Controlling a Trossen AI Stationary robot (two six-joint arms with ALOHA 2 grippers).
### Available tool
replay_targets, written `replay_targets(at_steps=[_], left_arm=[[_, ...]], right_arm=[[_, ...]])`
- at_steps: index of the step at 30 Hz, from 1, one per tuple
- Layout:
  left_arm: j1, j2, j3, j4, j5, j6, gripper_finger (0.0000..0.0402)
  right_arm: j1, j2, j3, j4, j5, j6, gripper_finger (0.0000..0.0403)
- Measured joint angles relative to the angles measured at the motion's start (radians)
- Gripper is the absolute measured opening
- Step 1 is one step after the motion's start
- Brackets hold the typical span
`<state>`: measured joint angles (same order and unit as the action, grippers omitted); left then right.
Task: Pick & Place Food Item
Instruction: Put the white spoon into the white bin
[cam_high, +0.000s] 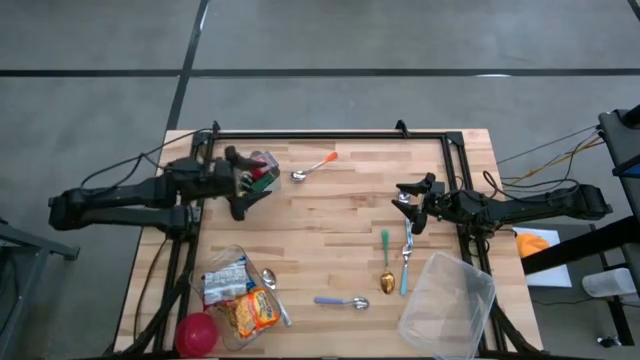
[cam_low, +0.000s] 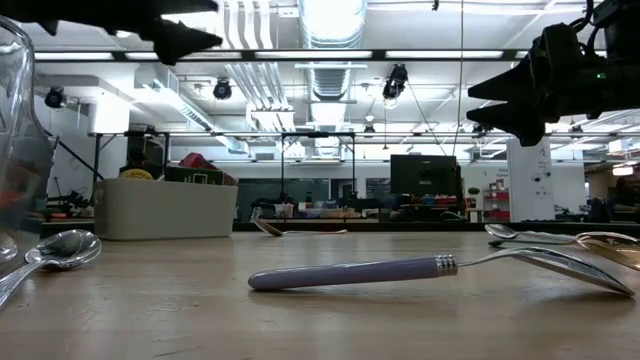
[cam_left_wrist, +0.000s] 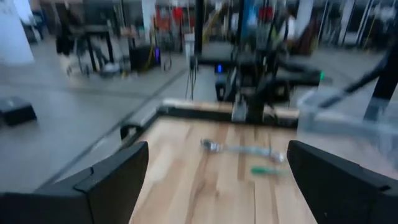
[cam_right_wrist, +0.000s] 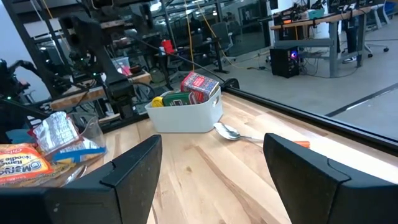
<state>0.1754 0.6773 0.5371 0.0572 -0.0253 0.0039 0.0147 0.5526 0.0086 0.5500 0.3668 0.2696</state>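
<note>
While both grippers' jaws gape empty, five, perhaps six, spoons (cam_high: 343, 301) dot the table (cam_high: 340, 230).

Top-down layout: white bin (cam_high: 262, 170) upper left on the table (cam_high: 340, 240), boxes inside it. A spoon (cam_high: 313, 167) lies just right of the bin. Clear bowl (cam_high: 238, 290) lower left, snack packets (cam_high: 245, 300) in it; ball (cam_high: 197, 333) at its lower left. Clear lidless container (cam_high: 448, 305) lower right. Cutlery cluster (cam_high: 395, 262) right of centre; one spoon (cam_high: 342, 301) bottom centre.
</note>
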Motion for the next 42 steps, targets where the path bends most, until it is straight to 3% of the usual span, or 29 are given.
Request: replay_targets(at_steps=[16,42], left_arm=[[0.003,-0.237,-0.001,-0.19,0.0,0.0,0.0383],[0.004,-0.243,-0.102,-0.215,-0.004,-0.082,0.0383]], right_arm=[[0.0,0.0,0.0,0.0,0.0,0.0,0.0276],[0.0,0.0,0.0,0.0,0.0,0.0,0.0276]])
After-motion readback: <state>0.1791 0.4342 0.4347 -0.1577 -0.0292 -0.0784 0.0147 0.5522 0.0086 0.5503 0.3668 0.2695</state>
